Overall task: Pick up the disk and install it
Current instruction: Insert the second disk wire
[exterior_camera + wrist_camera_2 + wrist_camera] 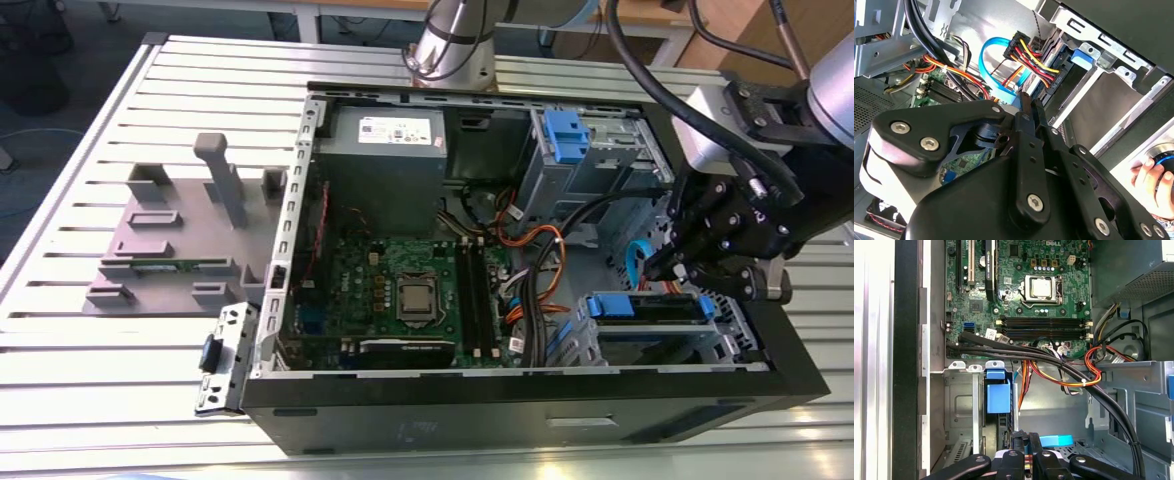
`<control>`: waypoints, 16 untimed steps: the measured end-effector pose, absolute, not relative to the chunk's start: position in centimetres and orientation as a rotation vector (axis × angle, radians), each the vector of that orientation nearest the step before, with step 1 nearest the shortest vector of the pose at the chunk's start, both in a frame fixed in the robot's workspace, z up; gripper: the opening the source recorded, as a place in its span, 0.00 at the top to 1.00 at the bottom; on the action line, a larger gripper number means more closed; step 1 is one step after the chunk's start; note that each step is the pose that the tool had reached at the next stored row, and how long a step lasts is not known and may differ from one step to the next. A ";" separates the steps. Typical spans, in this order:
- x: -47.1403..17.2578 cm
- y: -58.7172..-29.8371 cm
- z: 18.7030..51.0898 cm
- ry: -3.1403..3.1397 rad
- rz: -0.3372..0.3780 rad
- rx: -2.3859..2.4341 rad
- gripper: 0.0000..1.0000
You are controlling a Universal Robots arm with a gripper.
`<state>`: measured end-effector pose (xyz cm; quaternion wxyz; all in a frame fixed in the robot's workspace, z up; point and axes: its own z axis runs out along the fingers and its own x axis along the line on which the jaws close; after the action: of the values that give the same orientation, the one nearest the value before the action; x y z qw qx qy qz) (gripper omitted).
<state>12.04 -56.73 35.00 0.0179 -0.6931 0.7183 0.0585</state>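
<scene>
1. The case (534, 400) lies open on the table. Its drive bay is in the near corner at the exterior view's right.
2. The gripper (663, 272) hangs inside the case just above that bay. In the second wrist view its jaws are drawn together with no disk between them. We cannot tell whether the tips pinch the blue cable (988, 60) beside them.
3. The disk (650, 306) sits in the bay, edge-on. We judge it rigid, fairly heavy for its size and sensitive to knocks, with smooth metal faces. The blue bracket's edges look like the safer place to take hold.
4. Most of the disk is hidden. We see the blue bracket and tab, as in the first wrist view (998, 397), but not the metal body or label.
5. We cannot make out whether it is fully seated, because the wire bundle (1029, 55) crowds its end.
</scene>
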 end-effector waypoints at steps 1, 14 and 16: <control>12.0 -56.7 35.0 2.231 0.182 -2.153 0.84; 12.1 -57.7 34.7 2.228 0.187 -2.151 0.84; 12.1 -57.9 34.7 2.221 0.199 -2.145 0.84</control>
<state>12.13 -57.86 34.69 0.0236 -0.6930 0.7176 0.0644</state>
